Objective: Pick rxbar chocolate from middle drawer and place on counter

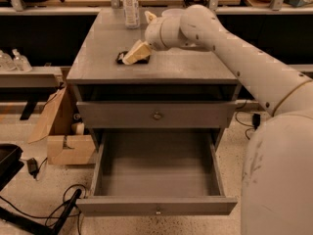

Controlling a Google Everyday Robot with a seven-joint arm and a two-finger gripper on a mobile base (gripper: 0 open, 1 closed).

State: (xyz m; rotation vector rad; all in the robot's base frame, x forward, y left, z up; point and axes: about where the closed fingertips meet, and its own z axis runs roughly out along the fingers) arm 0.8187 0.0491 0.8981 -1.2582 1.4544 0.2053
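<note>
In your view, the counter (195, 67) carries the rxbar chocolate (119, 58) left of centre, with the gripper (129, 57) low upon it, and a clear bottle (129, 4) upright near the back edge. Below it you have a shut drawer (195, 115), then the middle drawer (122, 205) pulled out, and a cardboard box (68, 151) on the floor at your view's left.
</note>
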